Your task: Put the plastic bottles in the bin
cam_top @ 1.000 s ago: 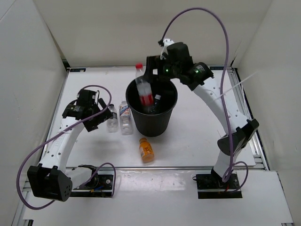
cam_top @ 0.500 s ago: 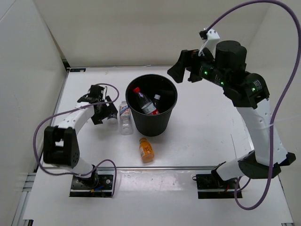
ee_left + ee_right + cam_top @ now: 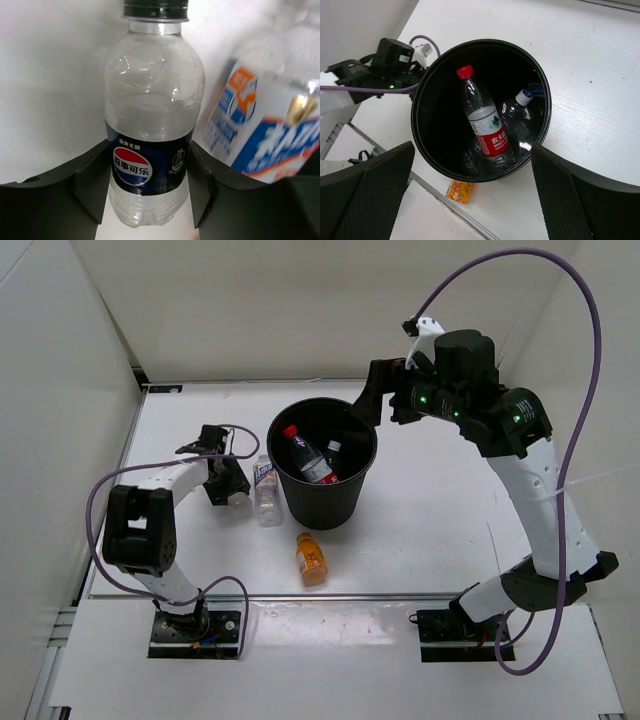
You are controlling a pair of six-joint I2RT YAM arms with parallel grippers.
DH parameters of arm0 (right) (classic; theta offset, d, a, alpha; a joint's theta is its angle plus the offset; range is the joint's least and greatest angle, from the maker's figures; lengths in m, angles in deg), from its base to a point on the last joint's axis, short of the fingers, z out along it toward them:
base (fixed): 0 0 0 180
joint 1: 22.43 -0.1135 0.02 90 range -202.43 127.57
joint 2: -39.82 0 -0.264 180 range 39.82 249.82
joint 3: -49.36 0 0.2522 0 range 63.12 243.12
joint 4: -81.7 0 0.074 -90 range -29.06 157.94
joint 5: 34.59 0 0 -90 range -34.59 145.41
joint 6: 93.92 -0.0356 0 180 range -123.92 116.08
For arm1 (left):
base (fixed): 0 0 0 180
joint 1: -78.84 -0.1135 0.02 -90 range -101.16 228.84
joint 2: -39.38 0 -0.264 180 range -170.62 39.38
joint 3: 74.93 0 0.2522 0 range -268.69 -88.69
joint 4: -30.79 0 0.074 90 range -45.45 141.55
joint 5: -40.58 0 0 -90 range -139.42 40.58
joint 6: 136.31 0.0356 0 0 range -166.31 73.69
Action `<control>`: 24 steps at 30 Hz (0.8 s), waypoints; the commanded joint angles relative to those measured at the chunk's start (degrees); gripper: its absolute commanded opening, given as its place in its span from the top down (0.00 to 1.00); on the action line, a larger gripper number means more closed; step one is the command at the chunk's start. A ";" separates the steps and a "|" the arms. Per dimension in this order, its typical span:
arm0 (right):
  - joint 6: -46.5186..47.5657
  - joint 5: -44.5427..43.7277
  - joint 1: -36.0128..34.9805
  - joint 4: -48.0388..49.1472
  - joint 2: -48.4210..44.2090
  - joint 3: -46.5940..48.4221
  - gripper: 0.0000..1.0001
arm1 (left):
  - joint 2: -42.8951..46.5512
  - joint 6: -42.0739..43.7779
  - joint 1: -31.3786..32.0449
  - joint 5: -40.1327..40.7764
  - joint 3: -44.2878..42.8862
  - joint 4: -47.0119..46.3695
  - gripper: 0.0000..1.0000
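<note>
On the near side of the bin point(image 3: 322, 502) the orange bottle point(image 3: 312, 558) lies alone. Just left of the bin lies the blue-white bottle point(image 3: 265, 485), with the dark-label bottle point(image 3: 147, 125) beside it. The left gripper point(image 3: 148, 195) flanks that label, but I can't tell if it's squeezing. Inside the bin lie the red-label bottle point(image 3: 487, 127) and the plain bottle point(image 3: 515, 115). Over the far rim, the right gripper point(image 3: 372, 408) hangs spread wide and empty.
</note>
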 commanded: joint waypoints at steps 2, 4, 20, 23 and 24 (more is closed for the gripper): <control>1.55 -0.06 0.79 1.13 -1.74 -2.42 0.00 | 14.80 -1.43 0.36 3.48 -2.30 6.11 0.54; 1.55 -0.06 0.79 1.66 -2.96 -4.09 0.00 | 20.46 -2.49 1.06 5.52 -6.61 9.54 0.53; -10.41 10.75 16.51 9.40 -9.65 -22.64 0.00 | 16.01 6.46 24.24 -13.46 -34.23 4.37 0.29; -10.41 11.28 18.80 9.40 -10.17 -22.03 0.00 | 14.77 6.47 26.54 -10.30 -35.54 5.59 0.00; -9.80 11.28 19.42 9.40 -10.18 -21.51 0.00 | 15.30 6.47 27.25 -7.77 -36.68 6.12 0.00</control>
